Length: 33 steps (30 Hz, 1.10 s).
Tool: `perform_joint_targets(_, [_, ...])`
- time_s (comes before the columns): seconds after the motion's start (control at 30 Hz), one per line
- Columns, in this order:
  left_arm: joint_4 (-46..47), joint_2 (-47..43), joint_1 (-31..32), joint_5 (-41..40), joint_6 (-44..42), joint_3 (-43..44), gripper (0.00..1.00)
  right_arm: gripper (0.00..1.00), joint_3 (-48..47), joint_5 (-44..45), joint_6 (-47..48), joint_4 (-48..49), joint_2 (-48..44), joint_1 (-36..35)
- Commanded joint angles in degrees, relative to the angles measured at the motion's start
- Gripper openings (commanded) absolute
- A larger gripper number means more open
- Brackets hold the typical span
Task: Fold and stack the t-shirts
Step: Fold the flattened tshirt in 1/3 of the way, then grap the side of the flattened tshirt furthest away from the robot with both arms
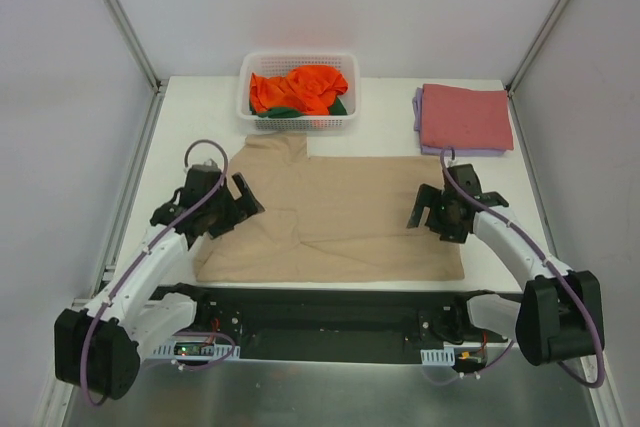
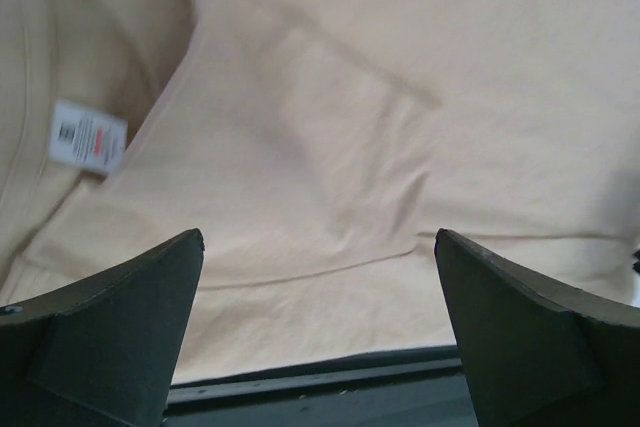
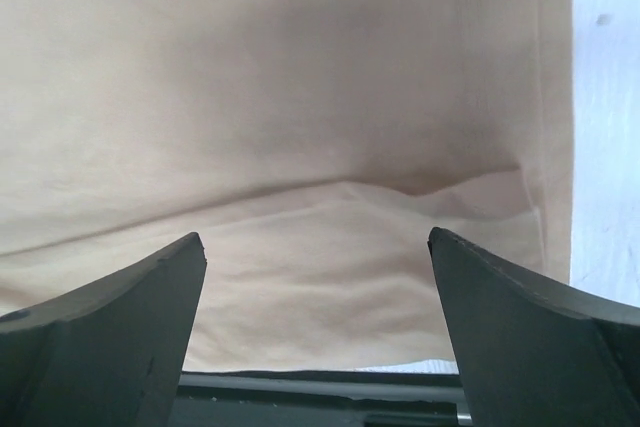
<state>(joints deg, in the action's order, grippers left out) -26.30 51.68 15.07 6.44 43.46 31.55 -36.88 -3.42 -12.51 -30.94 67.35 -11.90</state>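
Observation:
A beige t-shirt point(image 1: 330, 217) lies spread on the white table, partly folded, one sleeve pointing at the basket. My left gripper point(image 1: 240, 202) hovers open and empty over its left edge; the left wrist view shows beige cloth point(image 2: 350, 147) and a white label point(image 2: 88, 135). My right gripper point(image 1: 428, 209) hovers open and empty over its right side; the right wrist view shows the cloth point(image 3: 300, 97) and its right hem. Orange point(image 1: 300, 89) and dark green point(image 1: 283, 112) shirts lie in the basket. A folded dusty-pink shirt point(image 1: 465, 117) lies on a lavender one point(image 1: 417, 107) at the back right.
The white lattice basket point(image 1: 298, 123) stands at the back centre. The black base rail point(image 1: 330, 312) runs along the near table edge. Metal frame posts and white walls close in both sides. Bare table point(image 3: 605, 97) shows right of the beige shirt.

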Motion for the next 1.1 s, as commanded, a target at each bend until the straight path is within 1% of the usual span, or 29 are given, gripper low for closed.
perform_joint_targets(0.0, [0.82,5.69,0.4,-9.04,-5.58,13.07,0.99,0.96,-7.58,3.07,1.61,-0.35,-0.82,-0.14])
perform_joint_targets(0.17, [2.3,19.92,-1.0,-17.15,-8.82,25.82,0.99,0.96,-10.66,3.07,2.93,2.37,0.93,-0.14])
perform_joint_targets(0.23, [5.46,27.38,-2.67,-16.72,-11.81,30.65,0.91,0.96,-11.19,2.63,3.46,3.69,2.25,-0.14])
perform_joint_targets(0.27, [6.34,30.64,-4.16,-15.41,-11.91,32.76,0.87,0.96,-11.63,2.89,3.55,3.87,3.13,-0.14])
perform_joint_targets(0.3, [6.96,34.41,-6.09,-11.31,-11.65,35.4,0.81,0.96,-12.07,3.07,3.55,3.87,4.01,-0.14])
perform_joint_targets(0.37, [10.55,40.92,-9.96,-4.53,-11.03,39.18,0.62,0.96,-12.68,5.34,3.55,3.78,5.59,0.03])
perform_joint_targets(0.43, [14.16,46.82,-12.33,-0.4,-11.99,42.52,0.57,0.96,-13.21,5.44,3.9,3.78,6.65,0.3])
perform_joint_targets(0.57, [15.23,58.68,-16.11,4.89,-13.23,52.71,0.56,0.96,-13.92,5.62,3.81,3.78,8.14,1.18])
perform_joint_targets(0.63, [16.1,63.43,-17.7,9.71,-13.32,56.67,0.51,0.96,-14.27,5.62,3.81,3.87,8.41,1.44])
perform_joint_targets(0.73, [17.51,69.15,-18.67,15.08,-13.05,61.51,0.5,0.96,-14.44,5.88,3.81,3.87,8.59,1.62])
perform_joint_targets(0.87, [17.6,73.82,-18.67,19.39,-13.93,65.82,0.48,0.96,-14.36,6.06,3.72,3.78,8.94,2.23])
perform_joint_targets(1.0, [17.6,77.16,-18.76,22.47,-13.32,67.76,0.47,0.96,-14.44,6.15,3.72,3.61,9.29,2.67])
perform_joint_targets(1.07, [17.6,78.31,-18.59,25.01,-12.97,68.38,0.4,0.96,-14.53,6.06,3.72,3.34,9.46,2.94])
